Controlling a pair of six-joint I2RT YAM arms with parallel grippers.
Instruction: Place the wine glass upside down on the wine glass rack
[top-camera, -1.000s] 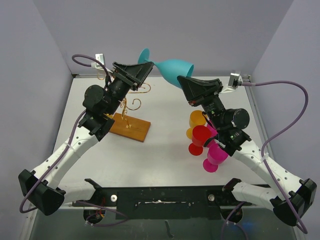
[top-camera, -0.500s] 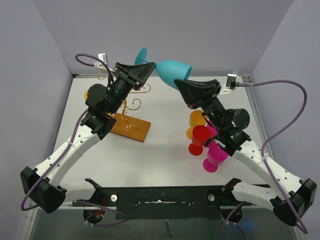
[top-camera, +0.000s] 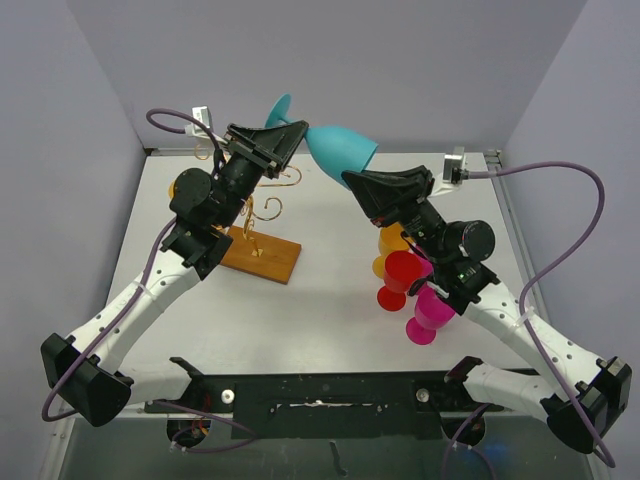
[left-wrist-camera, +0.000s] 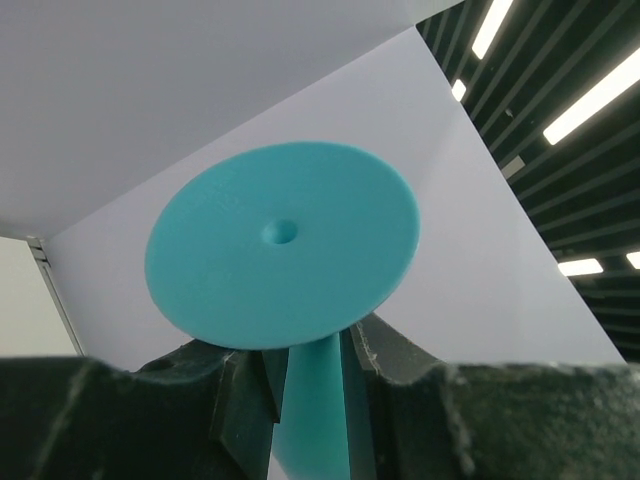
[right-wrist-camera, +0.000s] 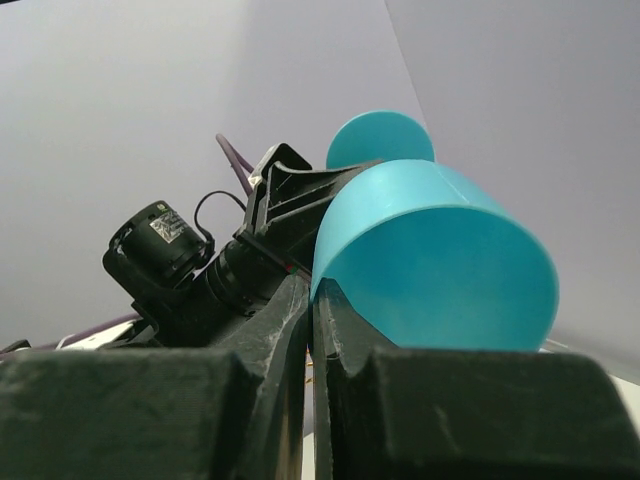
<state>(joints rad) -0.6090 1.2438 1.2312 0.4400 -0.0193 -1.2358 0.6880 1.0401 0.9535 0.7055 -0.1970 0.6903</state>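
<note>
I have the wine glass (top-camera: 335, 147) up in the air over the far side of the table (top-camera: 330, 300), held between my two claws. It lies almost on its side. Its long axis runs left to right, with the flat foot (left-wrist-camera: 280, 255) to the left and the bowl (right-wrist-camera: 440, 260) opening to the right.

My right claw (right-wrist-camera: 312, 290) is closed tight on the wall of the bowl at its rim, one finger inside and one outside. My left claw (left-wrist-camera: 315, 350) has a finger on either side of the stem (left-wrist-camera: 315, 400), just under the foot. They stand close against it, but I cannot tell whether they already bear on it.

The wine glass rack (top-camera: 265, 258) stands on the table below the glass, to its near left, partly hidden under my left arm. That makes my left arm the nearer one by a good way. As I judge it, the glass should pass to the left claw. Then the bowl must swing down and the foot up, so the stem can slide into one of the wire curls.

Red, orange and pink glasses (top-camera: 400, 272) crowd beside my right arm, so I would lower that arm with care.

The only writing in view is a small label on the left arm's round black housing, too small to read.
</note>
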